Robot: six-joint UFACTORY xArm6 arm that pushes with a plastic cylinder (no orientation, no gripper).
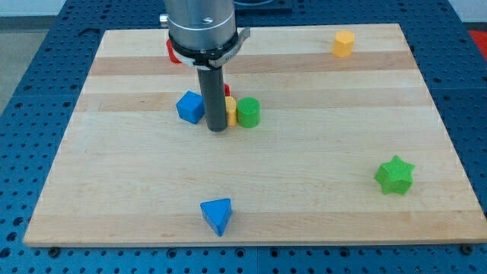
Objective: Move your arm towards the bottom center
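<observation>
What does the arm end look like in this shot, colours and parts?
A wide grey metallic cylinder enters at the view's top, with a lighter ringed collar at its base and a red block behind it. From it hangs a straight dark rod, smooth and unmarked, ending at my tip. No cables or labels show.

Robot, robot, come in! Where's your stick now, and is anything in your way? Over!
My tip down between blue cube and green cylinder, yellow block behind. Bottom center not reached. Blue triangle block sits near there.
</observation>
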